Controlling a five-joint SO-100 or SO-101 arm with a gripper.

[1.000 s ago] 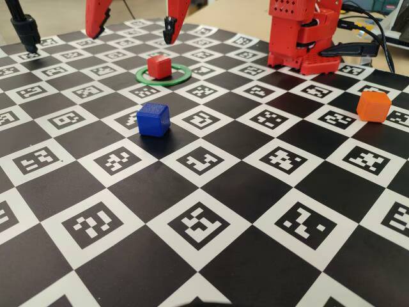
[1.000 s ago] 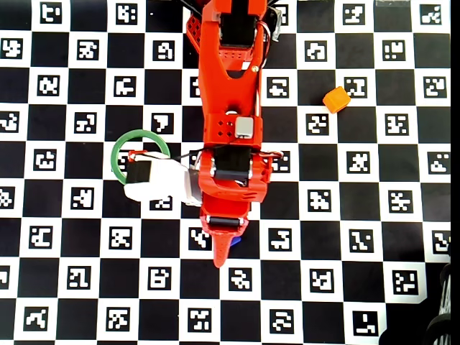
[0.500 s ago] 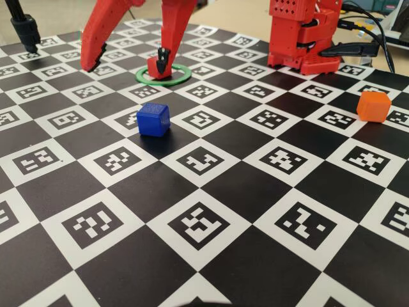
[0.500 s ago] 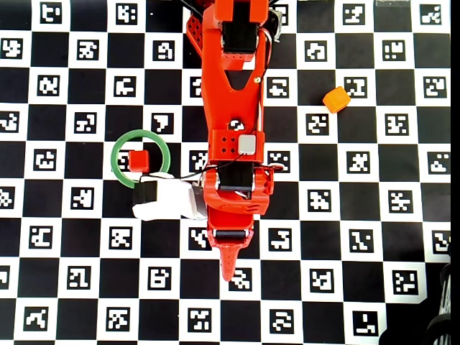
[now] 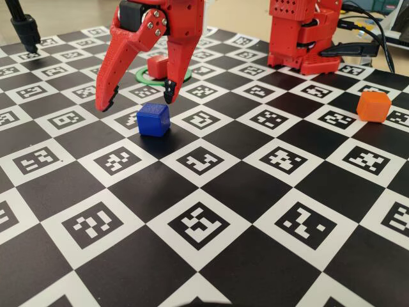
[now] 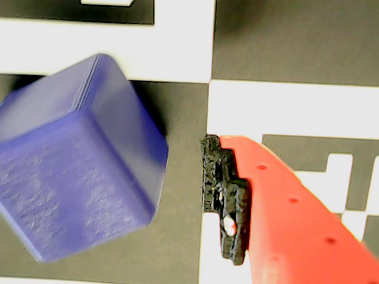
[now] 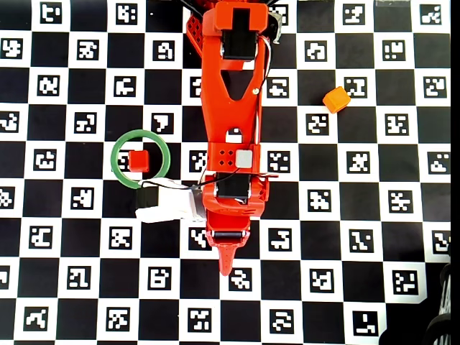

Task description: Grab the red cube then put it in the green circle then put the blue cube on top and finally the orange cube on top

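With the blue cube taken as the landmark, the fixed view is read from left to right. Behind it and slightly to its right, the green circle is laid flat on the tabletop, and the red cube is seen inside it, so the first placement is judged complete. Just above and behind the blue cube, the hand is held with its two fingers spread wide apart and nothing between them; such a spread is judged to be meant for straddling the cube. In the wrist view, one dark-padded fingertip is seen just beside the cube's right face, not touching it. Well to the right of the blue cube, the orange cube is left untouched, presumably for the last stacking step.
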